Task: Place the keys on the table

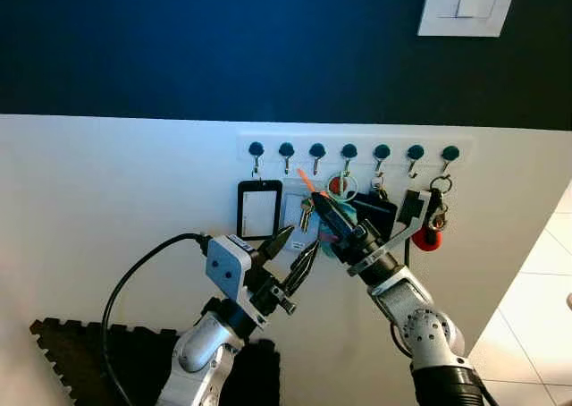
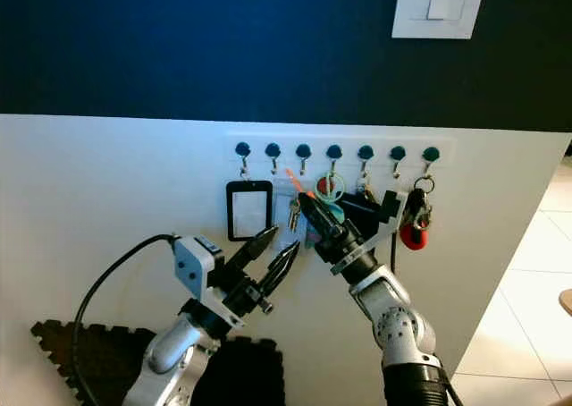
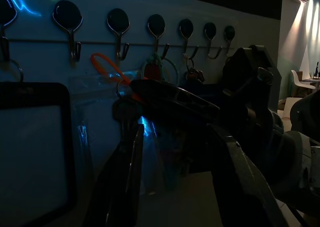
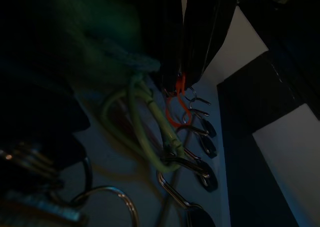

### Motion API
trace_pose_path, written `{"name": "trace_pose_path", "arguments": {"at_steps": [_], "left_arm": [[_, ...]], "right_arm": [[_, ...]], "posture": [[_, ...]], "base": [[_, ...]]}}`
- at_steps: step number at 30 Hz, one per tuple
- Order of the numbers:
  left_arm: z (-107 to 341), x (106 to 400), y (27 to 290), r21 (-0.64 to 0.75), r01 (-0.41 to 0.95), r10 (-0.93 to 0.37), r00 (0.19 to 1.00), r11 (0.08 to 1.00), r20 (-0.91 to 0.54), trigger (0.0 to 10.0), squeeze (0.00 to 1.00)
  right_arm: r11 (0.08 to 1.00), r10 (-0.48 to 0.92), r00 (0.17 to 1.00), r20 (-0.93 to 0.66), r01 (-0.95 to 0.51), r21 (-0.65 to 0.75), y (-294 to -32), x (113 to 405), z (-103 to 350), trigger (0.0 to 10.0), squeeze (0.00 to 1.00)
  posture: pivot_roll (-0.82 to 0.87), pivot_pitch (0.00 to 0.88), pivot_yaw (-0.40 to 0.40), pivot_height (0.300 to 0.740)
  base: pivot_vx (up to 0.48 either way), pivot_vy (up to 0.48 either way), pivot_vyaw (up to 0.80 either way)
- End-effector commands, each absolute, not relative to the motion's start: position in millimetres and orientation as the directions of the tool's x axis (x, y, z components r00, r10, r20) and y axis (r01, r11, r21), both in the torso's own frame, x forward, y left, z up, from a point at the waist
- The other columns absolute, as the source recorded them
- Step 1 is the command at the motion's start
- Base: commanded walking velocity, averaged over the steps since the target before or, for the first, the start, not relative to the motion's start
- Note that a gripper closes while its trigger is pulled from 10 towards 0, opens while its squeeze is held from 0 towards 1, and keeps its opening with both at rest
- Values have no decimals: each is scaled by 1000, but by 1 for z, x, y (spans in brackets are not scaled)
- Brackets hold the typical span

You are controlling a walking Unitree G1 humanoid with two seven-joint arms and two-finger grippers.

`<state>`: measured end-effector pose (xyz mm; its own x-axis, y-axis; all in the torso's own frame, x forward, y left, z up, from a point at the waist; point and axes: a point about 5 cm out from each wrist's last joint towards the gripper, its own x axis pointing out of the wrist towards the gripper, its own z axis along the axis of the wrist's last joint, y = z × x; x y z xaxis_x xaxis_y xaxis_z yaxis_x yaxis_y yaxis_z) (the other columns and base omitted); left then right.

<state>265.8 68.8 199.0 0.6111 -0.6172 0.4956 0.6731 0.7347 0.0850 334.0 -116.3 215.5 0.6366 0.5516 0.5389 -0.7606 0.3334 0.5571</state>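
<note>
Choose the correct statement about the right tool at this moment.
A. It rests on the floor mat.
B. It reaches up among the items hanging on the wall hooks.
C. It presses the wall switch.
B: the right tool is raised among the keys on the hook rail.
</note>
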Motion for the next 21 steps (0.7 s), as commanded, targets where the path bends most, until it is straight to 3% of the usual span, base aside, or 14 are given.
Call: {"name": "trace_pose_path", "arguments": {"at_steps": [1, 12, 21], "left_arm": [[203, 266, 68, 110, 671, -625, 602, 733, 497, 10000, 0], [202, 266, 68, 112, 673, -630, 603, 731, 490, 10000, 0], [200, 265, 67, 118, 679, -641, 601, 725, 478, 10000, 0]], "right_arm": [[311, 552, 615, 563, -778, 545, -114, 333, 222, 10000, 0], [331, 567, 608, 556, -786, 522, -109, 332, 226, 10000, 0], [352, 649, 614, 450, -767, 537, -95, 326, 201, 10000, 0]], "posture": [[15, 37, -14, 740], [14, 36, -16, 740], [14, 35, -15, 740]], "base": [[0, 0, 0], [0, 0, 0], [0, 0, 0]]}}
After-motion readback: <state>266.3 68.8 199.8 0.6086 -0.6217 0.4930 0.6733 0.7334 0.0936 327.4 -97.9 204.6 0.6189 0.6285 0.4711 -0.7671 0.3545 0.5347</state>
